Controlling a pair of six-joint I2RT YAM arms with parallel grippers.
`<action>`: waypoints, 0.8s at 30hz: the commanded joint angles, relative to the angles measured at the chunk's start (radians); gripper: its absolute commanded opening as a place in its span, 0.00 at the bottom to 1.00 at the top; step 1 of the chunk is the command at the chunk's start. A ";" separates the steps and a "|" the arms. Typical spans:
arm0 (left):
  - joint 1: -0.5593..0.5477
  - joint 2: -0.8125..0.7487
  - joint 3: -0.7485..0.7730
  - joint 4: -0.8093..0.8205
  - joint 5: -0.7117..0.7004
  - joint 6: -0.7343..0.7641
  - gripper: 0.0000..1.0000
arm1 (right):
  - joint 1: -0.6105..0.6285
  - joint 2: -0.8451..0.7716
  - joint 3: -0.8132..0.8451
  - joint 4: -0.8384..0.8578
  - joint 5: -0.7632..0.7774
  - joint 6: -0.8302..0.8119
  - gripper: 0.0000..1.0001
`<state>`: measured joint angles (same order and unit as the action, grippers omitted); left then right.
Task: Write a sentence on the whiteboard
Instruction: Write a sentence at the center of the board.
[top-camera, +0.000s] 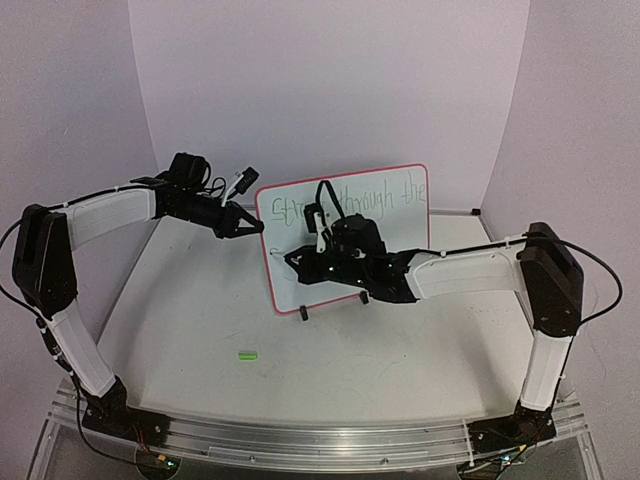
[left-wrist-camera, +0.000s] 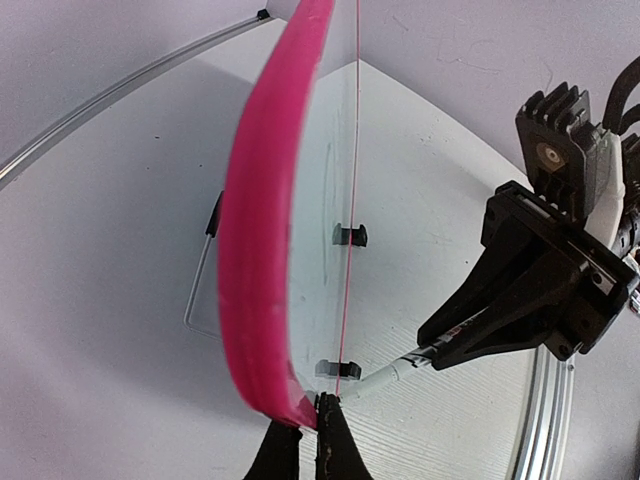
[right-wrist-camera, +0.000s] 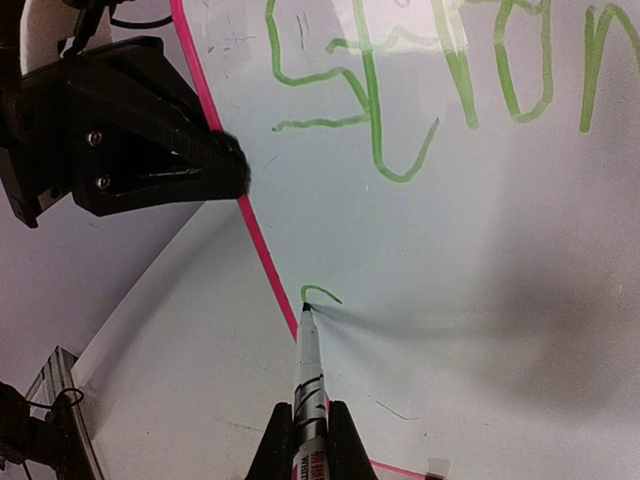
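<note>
The whiteboard (top-camera: 400, 205) stands upright on the white table (top-camera: 200, 320), before the pale wall (top-camera: 330, 80). Only my right wrist camera shows the short green stroke (right-wrist-camera: 320, 292) under the writing (right-wrist-camera: 370, 110). The left gripper (top-camera: 253, 228) is clamped on the board's left edge; the right gripper (right-wrist-camera: 310, 432) grips a marker (right-wrist-camera: 306, 365), tip touching the board. A small green piece (top-camera: 247, 354) lies nearer.

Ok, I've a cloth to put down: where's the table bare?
Free: the table in front, from the cap to the right arm, and left of the cap. Crowded: the whiteboard, left end effector on its edge, right end effector with marker on it.
</note>
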<state>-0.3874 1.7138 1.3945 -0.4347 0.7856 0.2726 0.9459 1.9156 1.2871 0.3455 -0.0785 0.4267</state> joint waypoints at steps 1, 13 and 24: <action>-0.025 -0.002 -0.009 -0.085 -0.060 0.077 0.00 | -0.002 0.000 -0.015 -0.015 0.014 -0.006 0.00; -0.025 -0.003 -0.009 -0.087 -0.062 0.077 0.00 | -0.002 -0.033 -0.053 -0.035 0.099 0.011 0.00; -0.025 -0.006 -0.010 -0.087 -0.062 0.078 0.00 | -0.001 -0.038 -0.097 -0.055 0.110 0.020 0.00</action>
<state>-0.3874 1.7138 1.3945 -0.4347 0.7837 0.2722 0.9546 1.9068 1.2020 0.3155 -0.0380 0.4401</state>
